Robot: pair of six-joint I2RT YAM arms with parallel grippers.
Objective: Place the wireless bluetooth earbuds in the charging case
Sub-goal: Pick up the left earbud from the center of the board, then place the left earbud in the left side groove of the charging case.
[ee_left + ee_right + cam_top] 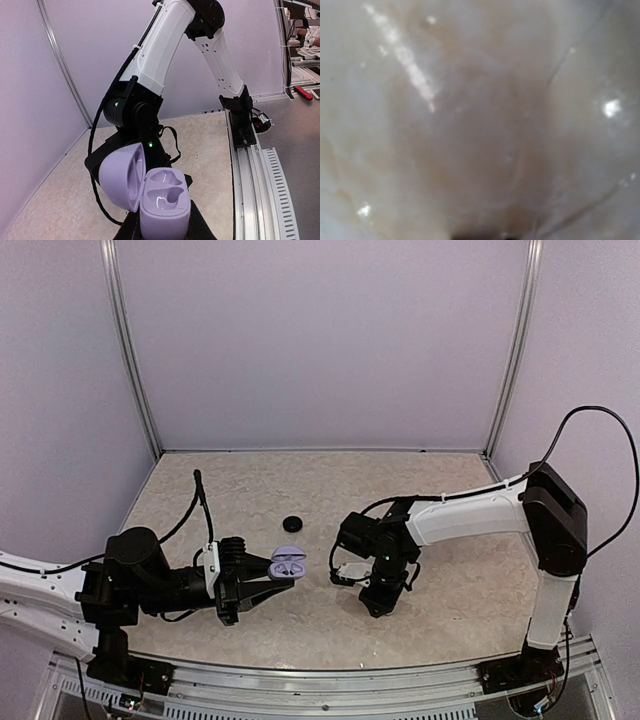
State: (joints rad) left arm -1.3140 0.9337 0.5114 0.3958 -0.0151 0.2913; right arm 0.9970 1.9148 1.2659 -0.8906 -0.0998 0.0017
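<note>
Holding case (165, 205) open in left end effector (278, 578), clamped at its base, lifted off bench (450, 500); both hollows empty. Right end effector (378, 600) is down at bench, grip can't tell, earbuds not visible. Verify pinch on stem before lifting, then align over hollow.

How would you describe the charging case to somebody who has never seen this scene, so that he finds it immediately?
On the beige marbled table, look at the left gripper, which points toward the middle. It holds the charging case, a small open clamshell with two empty hollows. It is pale lavender, while the round disc lying beyond it is black.
</note>
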